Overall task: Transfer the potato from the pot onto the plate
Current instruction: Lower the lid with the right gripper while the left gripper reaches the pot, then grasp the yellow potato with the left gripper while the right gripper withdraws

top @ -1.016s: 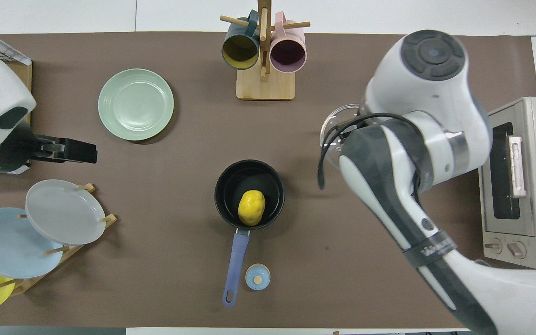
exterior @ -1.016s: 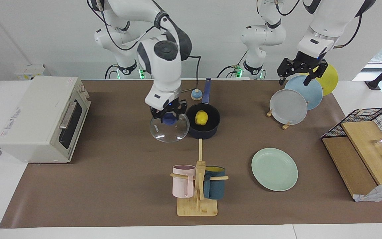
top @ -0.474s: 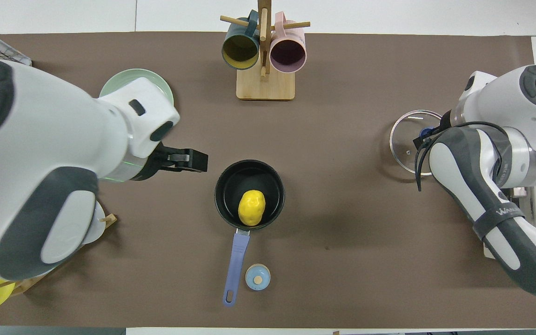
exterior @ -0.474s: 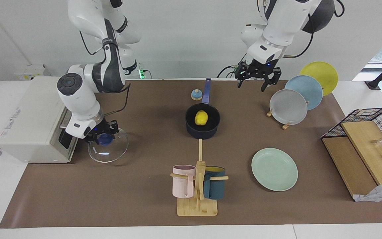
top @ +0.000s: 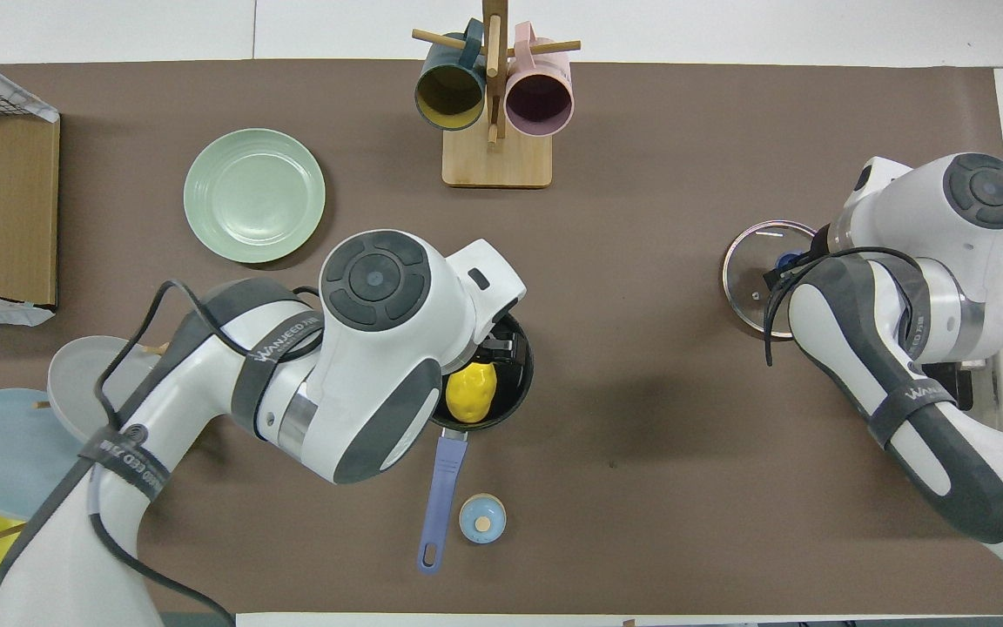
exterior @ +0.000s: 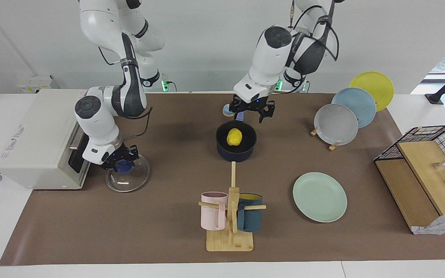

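My left hand [exterior: 252, 112] had swung in from the plate rack to hang spread open over the pot [exterior: 236, 144], where the potato [exterior: 234, 136] lay. My right hand [exterior: 119, 159] gripped the glass lid [exterior: 127, 177] on the desk, so letting go came next.

Facing view: high camera across table, aimed at robots, wide, arm bases at top
Overhead view: above robots' end, aimed forward and steeply down, closer
Half turn apart
Shared: brown mat [exterior: 160, 216] [top: 641, 488], pot [exterior: 236, 148] [top: 521, 370], mug rack [exterior: 230, 239] [top: 496, 161]
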Tool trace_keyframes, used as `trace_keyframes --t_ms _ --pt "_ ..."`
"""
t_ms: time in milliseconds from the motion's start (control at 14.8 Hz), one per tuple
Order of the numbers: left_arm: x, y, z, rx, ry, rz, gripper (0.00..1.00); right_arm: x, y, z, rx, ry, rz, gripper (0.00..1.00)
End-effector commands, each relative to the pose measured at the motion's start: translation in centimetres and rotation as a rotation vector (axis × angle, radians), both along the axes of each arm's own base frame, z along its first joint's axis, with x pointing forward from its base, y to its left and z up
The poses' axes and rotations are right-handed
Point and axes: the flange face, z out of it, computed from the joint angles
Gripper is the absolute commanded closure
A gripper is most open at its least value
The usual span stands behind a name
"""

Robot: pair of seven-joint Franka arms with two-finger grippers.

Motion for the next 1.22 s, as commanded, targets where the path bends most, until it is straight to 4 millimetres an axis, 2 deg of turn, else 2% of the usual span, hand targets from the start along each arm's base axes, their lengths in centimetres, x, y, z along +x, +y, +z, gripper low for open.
trace_keyframes --t_ms 0,135,203,339,406,542,677,812,948,1016,1151 --pt "-1.2 0.7 -2.1 0.002 -0.004 0.024 0.00 0.0 0.1 0.8 0.007 -0.015 -0.056 0.00" --pt "-1.3 0.8 -3.8 0.016 0.008 0.032 0.00 0.4 0.0 2.9 0.013 -0.012 -0.077 0.00" --pt "-1.3 0.7 -4.2 0.019 0.012 0.035 0.00 0.9 0.0 5.5 0.023 0.001 -0.092 0.00" --pt "-1.2 0.5 -5.5 0.018 0.006 0.074 0.00 1.7 0.5 12.2 0.022 0.055 -0.149 0.00" --pt "-1.9 -0.1 -6.1 0.015 -0.001 0.063 0.00 1.8 0.2 15.4 0.018 0.082 -0.198 0.00" --pt "-2.1 -0.5 -7.6 0.023 0.006 0.067 0.00 0.7 -0.6 20.7 0.003 0.072 -0.265 0.00" --pt "-2.0 -0.6 -8.2 0.035 -0.010 0.054 0.00 -1.9 -1.4 24.9 0.001 0.045 -0.282 0.00" --pt "-1.9 -0.6 -8.9 0.042 -0.007 0.051 0.00 -4.7 -2.0 27.1 -0.004 0.100 -0.295 0.00" --pt "-2.2 -1.0 -9.2 0.041 -0.008 0.045 0.00 -6.7 -2.5 27.6 -0.007 0.142 -0.304 0.00" --pt "-2.2 -1.0 -9.3 0.042 -0.007 0.044 0.00 -6.8 -3.5 27.4 -0.007 0.137 -0.322 0.00" --pt "-2.2 -1.0 -9.4 0.043 -0.007 0.045 0.00 -6.3 -3.8 27.1 -0.029 0.129 -0.322 0.00"
